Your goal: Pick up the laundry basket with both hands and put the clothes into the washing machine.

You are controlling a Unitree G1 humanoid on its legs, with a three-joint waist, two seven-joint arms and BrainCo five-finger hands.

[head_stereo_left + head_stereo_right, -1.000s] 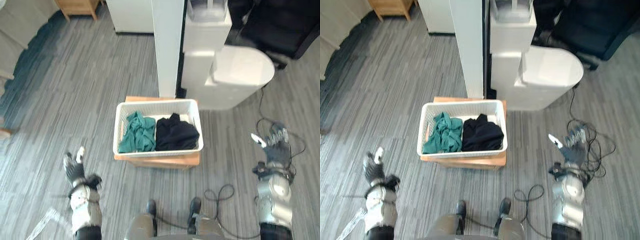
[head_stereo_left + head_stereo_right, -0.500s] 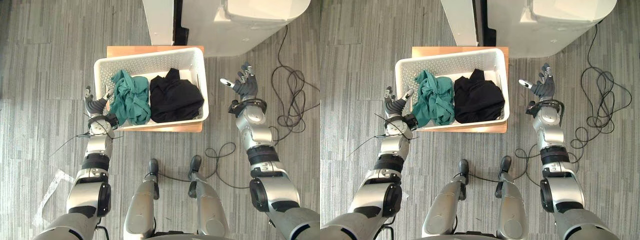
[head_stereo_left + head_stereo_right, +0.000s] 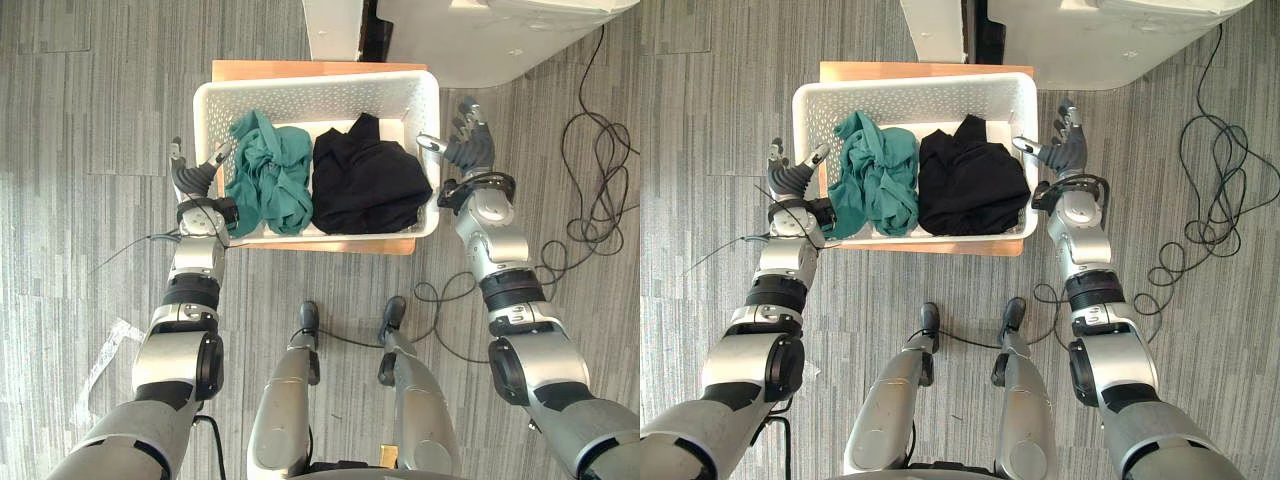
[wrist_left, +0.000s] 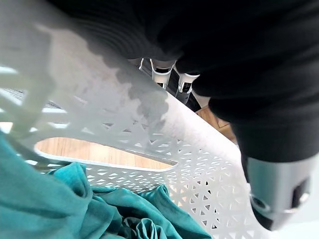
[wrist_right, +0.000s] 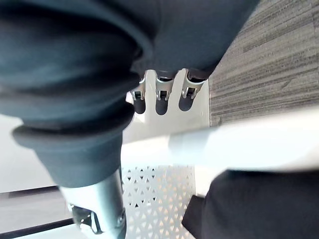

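Note:
A white perforated laundry basket (image 3: pixel 318 88) stands on a low wooden stand (image 3: pixel 330 245). Inside it, green clothes (image 3: pixel 268 185) lie on the left and black clothes (image 3: pixel 365 185) on the right. My left hand (image 3: pixel 190 180) is at the basket's left end, open; its fingers (image 4: pixel 162 74) run down the outside of the wall and its thumb (image 4: pixel 279 189) reaches over the rim. At the right end my right hand (image 3: pixel 468 152) is open too, with fingers (image 5: pixel 159 92) outside and thumb (image 5: pixel 99 209) across the rim (image 5: pixel 249 144). The white washing machine (image 3: pixel 490 35) stands just beyond the basket.
A white upright panel (image 3: pixel 335 25) stands beside the machine, behind the stand. Grey plank floor (image 3: pixel 90 90) lies open to the left and right of the basket.
The camera has tilted down and moved nearer. Both hands have come in from out at the sides to the basket's two ends; the right hand now reaches the rim.

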